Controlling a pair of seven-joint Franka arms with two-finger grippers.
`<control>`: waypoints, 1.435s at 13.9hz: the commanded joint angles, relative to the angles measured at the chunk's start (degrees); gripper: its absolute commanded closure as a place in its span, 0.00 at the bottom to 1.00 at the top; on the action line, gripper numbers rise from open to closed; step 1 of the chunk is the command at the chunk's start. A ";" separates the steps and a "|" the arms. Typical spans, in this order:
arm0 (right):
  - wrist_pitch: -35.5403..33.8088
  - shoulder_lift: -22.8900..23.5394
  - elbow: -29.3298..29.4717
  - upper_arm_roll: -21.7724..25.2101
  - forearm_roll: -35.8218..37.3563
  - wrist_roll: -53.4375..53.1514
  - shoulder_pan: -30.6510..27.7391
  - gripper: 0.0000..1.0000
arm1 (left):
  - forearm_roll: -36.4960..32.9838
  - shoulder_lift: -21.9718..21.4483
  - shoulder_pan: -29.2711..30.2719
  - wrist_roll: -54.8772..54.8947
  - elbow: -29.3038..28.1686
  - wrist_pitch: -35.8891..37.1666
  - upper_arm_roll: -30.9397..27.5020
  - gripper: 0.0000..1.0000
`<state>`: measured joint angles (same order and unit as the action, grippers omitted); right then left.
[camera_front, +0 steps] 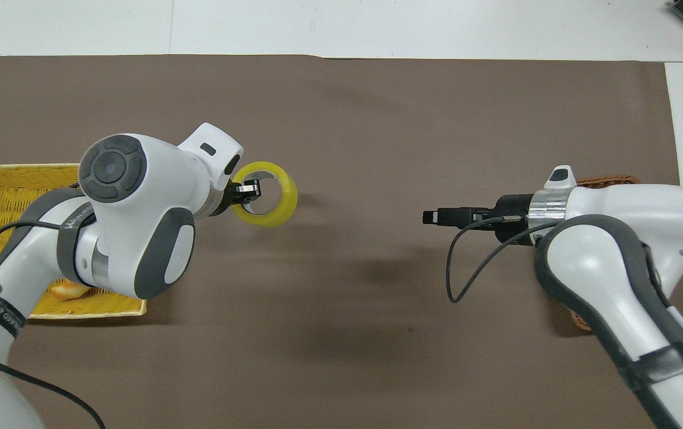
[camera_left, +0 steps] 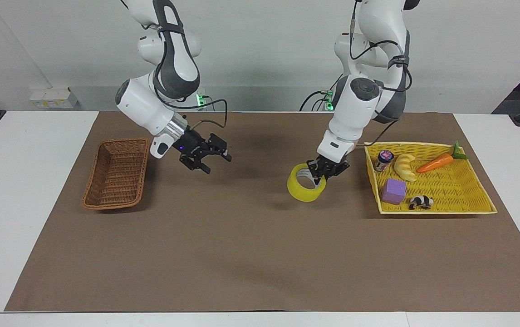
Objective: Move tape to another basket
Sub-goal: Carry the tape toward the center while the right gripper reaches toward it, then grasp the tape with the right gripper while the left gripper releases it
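Observation:
The tape (camera_left: 302,191) (camera_front: 285,205), a yellow roll with a pale core, hangs tilted just above the brown mat, a little way from the yellow tray toward the table's middle. My left gripper (camera_left: 321,174) (camera_front: 251,190) is shut on the roll's wall, one finger inside the core. The basket (camera_left: 114,175) (camera_front: 607,179), brown wicker and empty, lies at the right arm's end. My right gripper (camera_left: 218,164) (camera_front: 432,215) hovers open over the mat beside that basket, holding nothing and pointing toward the middle.
The yellow woven tray (camera_left: 455,193) (camera_front: 2,185) at the left arm's end holds a small jar (camera_left: 384,159), a croissant toy (camera_left: 406,166), a carrot (camera_left: 439,162), a purple cube (camera_left: 394,190) and a black-and-white figure (camera_left: 420,201). Bare mat lies between tape and basket.

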<state>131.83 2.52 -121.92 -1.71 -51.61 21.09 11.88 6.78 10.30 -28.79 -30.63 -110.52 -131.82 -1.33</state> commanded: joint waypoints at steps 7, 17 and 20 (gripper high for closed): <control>1.24 9.24 10.20 0.22 1.42 -6.05 6.48 0.00 | 0.69 1.83 -8.73 -11.20 -0.05 -6.43 -1.13 1.00; 6.07 12.33 11.18 0.04 4.06 -11.68 8.68 0.12 | 0.60 1.83 -11.90 -13.14 2.06 -5.46 -1.04 1.00; 5.73 12.42 11.18 -0.04 3.01 -12.39 8.24 1.00 | 0.60 1.74 -11.81 -13.05 2.24 -5.37 -1.13 1.00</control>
<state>137.49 14.20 -111.61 -1.52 -49.19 10.53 20.62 6.79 12.75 -39.64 -43.32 -108.76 -137.49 -1.53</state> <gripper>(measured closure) 0.291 0.784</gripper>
